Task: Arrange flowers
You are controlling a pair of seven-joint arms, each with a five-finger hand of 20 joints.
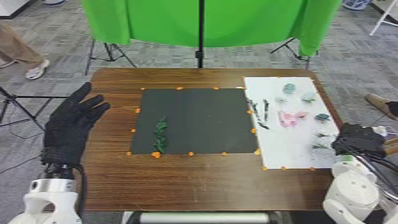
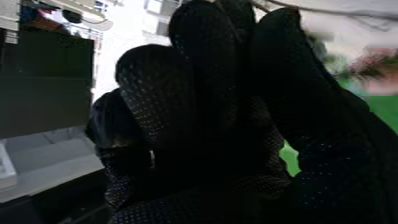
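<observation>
In the head view, a green leafy stem (image 1: pixel 161 135) lies upright on the left part of the dark sheet (image 1: pixel 204 120). The white sheet (image 1: pixel 275 145) beside it holds thin dark stems (image 1: pixel 265 111), a pink flower (image 1: pixel 287 119), pale green blooms (image 1: pixel 289 88) and several small sprigs (image 1: pixel 321 146). My left hand (image 1: pixel 69 122) is over the table's left edge, open, away from the flowers. My right hand (image 1: pixel 360 139) is at the right edge, just beside the white sheet's near corner. In the right wrist view my right hand (image 2: pixel 204 115) has curled, closed fingers, with nothing seen in its grasp.
Orange markers (image 1: pixel 156 155) dot the borders of both sheets. The brown table (image 1: pixel 178 185) extends in front of them. Behind it hangs a green cloth (image 1: pixel 169 25) on stands, with a black pole (image 1: pixel 201 45) at the middle of the far edge.
</observation>
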